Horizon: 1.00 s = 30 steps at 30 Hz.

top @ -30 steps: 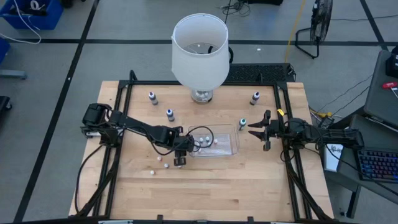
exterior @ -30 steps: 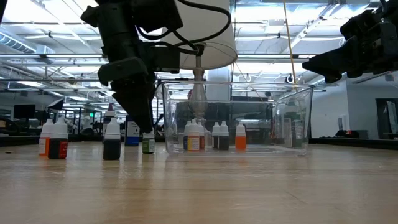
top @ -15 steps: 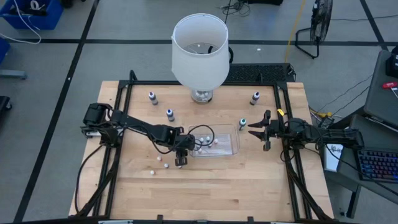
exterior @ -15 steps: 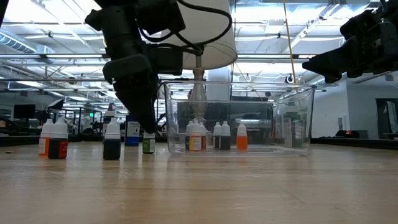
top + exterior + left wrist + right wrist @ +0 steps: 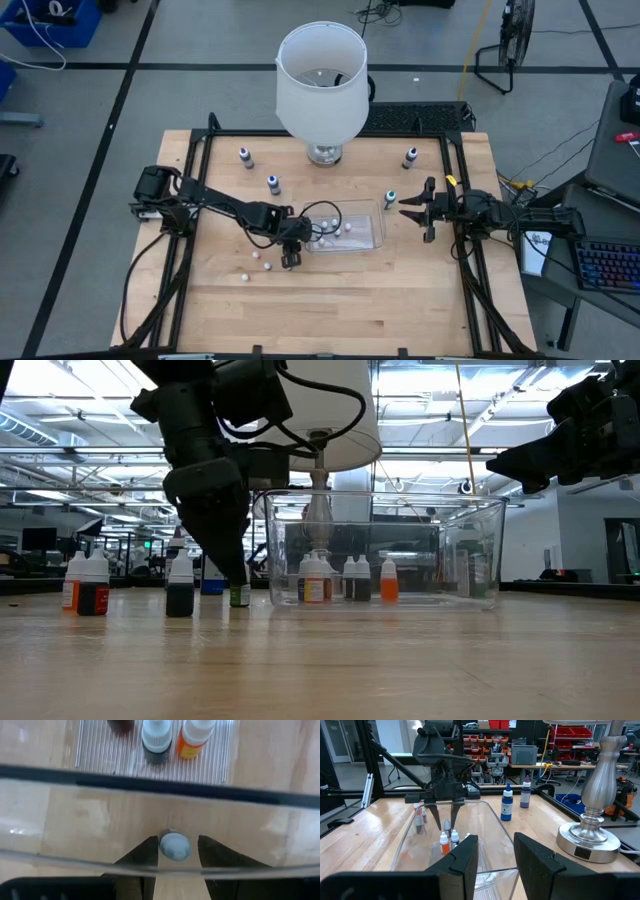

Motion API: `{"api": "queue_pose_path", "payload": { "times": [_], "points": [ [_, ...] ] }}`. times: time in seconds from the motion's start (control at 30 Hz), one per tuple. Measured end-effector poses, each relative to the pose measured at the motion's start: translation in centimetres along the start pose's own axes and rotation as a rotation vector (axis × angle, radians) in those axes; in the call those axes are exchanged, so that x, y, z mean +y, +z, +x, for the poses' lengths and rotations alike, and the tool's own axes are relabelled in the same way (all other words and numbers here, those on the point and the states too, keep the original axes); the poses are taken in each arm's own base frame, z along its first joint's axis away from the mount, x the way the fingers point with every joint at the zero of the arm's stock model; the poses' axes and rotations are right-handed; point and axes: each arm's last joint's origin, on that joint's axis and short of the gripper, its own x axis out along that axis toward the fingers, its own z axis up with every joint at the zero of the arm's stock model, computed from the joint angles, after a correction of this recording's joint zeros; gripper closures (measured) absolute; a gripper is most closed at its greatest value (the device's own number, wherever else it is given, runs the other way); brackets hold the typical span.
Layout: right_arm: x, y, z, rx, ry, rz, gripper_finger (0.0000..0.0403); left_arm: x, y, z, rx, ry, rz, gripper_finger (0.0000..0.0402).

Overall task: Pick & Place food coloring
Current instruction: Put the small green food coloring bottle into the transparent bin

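Two arms reach over the wooden surface [image 5: 330, 300] from opposite sides. My left arm stretches from the left edge toward the middle and bends downward, so the left pincer [image 5: 290, 258] points straight down just outside the near-left corner of the clear tub [image 5: 376, 236]. In the left wrist view its two dark fingers [image 5: 142, 852] stand apart on either side of a small bottle with a pale grey cap [image 5: 174, 845]; I cannot tell whether they touch the cap. The low view shows the same pincer [image 5: 236, 582] lowered over a little green bottle [image 5: 239, 595] standing on the wood beside the tub wall [image 5: 480, 550].

My right arm waits at the right side, held level above the surface, with the right pincer [image 5: 414, 209] spread open and aimed at the tub.

The overhead view shows the food coloring scattered: several bottles inside the tub [image 5: 328, 228], three left of the pincer [image 5: 255, 254], and four farther back [image 5: 273, 184] around the white lamp [image 5: 320, 80]. The low view shows the bodies' colours, such as an orange one in the tub [image 5: 388, 582] and a dark one outside [image 5: 180, 590]. The right wrist view shows the lamp's silver base [image 5: 587, 840].
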Motion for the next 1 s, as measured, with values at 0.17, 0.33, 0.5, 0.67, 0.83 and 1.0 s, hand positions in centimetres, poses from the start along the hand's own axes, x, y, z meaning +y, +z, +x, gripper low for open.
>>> {"api": "queue_pose_path", "payload": {
  "times": [0.17, 0.33, 0.5, 0.67, 0.83, 1.0],
  "points": [
    [0.00, 0.00, 0.00, 0.000, 0.000, 0.000, 0.0289, -0.01, 0.02, 0.00, -0.003, -0.001, 0.004, 0.0259],
    [0.00, 0.00, 0.00, 0.000, 0.000, 0.000, 0.0289, -0.01, 0.03, 0.00, -0.003, -0.001, 0.003, 0.0259],
    [0.00, 0.01, 0.00, 0.000, 0.000, 0.000, 0.0289, 0.00, 0.03, -0.01, -0.004, 0.001, 0.003, 0.0259],
    [0.00, 0.01, 0.00, 0.000, 0.000, 0.000, 0.0289, 0.02, 0.03, -0.01, -0.005, 0.007, 0.004, 0.0270],
    [0.00, 0.00, 0.00, 0.000, 0.000, 0.000, 0.0289, 0.04, -0.03, -0.06, 0.001, 0.009, 0.006, 0.0335],
    [0.00, 0.00, 0.00, 0.000, 0.000, 0.000, 0.0289, 0.11, -0.08, -0.20, 0.005, 0.017, -0.001, 0.0342]
  ]
}}
